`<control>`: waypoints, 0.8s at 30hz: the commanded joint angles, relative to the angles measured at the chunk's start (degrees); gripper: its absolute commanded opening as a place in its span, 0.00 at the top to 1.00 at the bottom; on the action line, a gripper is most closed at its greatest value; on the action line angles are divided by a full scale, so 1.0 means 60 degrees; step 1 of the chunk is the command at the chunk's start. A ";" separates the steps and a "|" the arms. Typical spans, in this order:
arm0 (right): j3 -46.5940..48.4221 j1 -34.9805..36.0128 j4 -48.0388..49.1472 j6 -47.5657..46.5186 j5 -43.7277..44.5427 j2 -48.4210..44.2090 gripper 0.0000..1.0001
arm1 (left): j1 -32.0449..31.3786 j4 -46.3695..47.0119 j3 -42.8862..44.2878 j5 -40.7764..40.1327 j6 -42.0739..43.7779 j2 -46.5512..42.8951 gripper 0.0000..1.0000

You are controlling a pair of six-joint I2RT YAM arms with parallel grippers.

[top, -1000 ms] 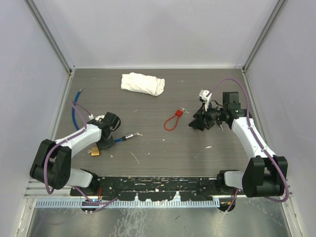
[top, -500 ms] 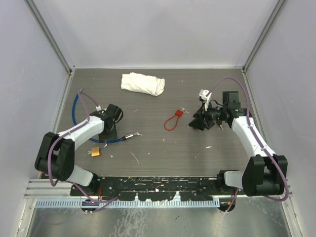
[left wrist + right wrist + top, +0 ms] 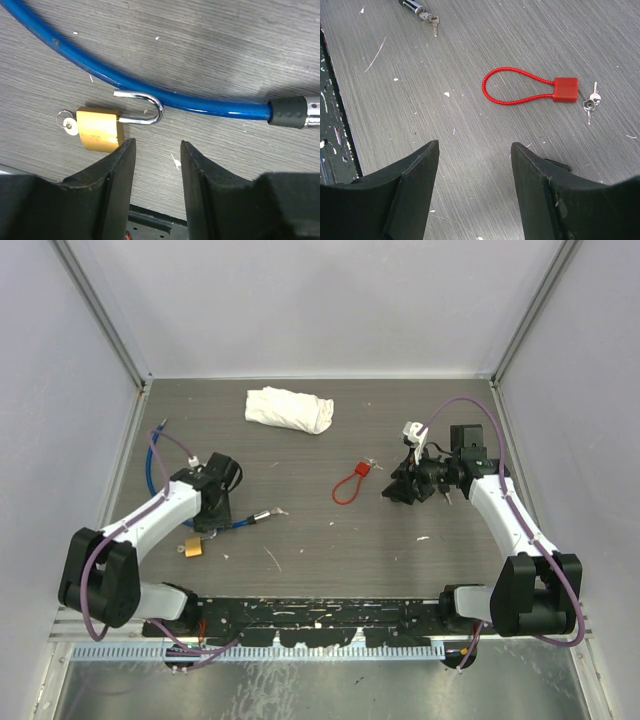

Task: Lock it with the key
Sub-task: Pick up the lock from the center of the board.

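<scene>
padlock (image 3: 100, 129), brass, lies flat on the bench (image 3: 320, 540) at the near left. its silver shackle (image 3: 145, 107) is swung open and curves just beside the blue cable (image 3: 150, 92). a key (image 3: 67, 122) sticks out of the end of the body away from the shackle. the left fingers (image 3: 125, 157) hover just beside the padlock, spread with only bare bench between them. further back, towards the middle, a white cloth (image 3: 290, 410) sits crumpled. a red cable lock (image 3: 530, 92) lies near the centre with its loop closed and small keys (image 3: 590, 102) at its block end. on the right, the right fingers (image 3: 427, 162) hang above the bench, spread wide and holding nothing, with the red lock ahead of them.
</scene>
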 commanded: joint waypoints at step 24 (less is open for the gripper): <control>0.0568 0.0054 -0.0272 -0.0347 -0.0124 0.0059 0.35 | 0.0688 0.0386 0.0643 0.0291 0.0839 0.2002 0.64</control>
